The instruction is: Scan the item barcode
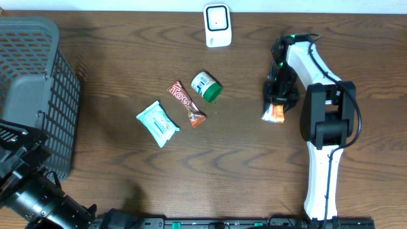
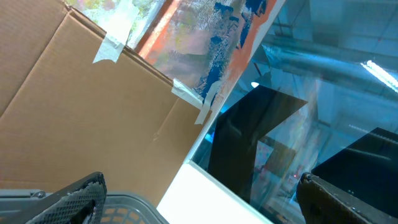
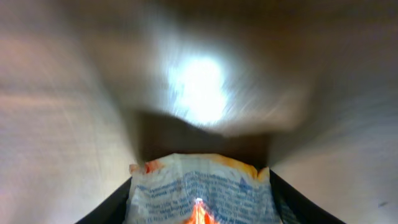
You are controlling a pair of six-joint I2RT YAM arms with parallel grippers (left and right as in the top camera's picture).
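Pick-up looks in hand. Overhead: packet (image 1: 273, 114) at three o'clock on the tabletop (image 1: 127, 184), right fingers (image 1: 278, 97) over it, scanner (image 1: 217, 25) at twelve. Left wrist: left fingers (image 2: 81, 194) wide apart, empty. Right wrist: right fingers flank packet, grip unclear. Next: lift, face barcode to scanner.

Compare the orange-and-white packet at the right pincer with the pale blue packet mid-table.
The orange-and-white packet is white with orange; the pale blue packet is light blue and white. The orange-and-white packet sits between the fingers of the right pincer; the pale blue packet lies free on the table. The orange-and-white packet is toward the right, the pale blue packet left of centre. Both are small printed pouches.
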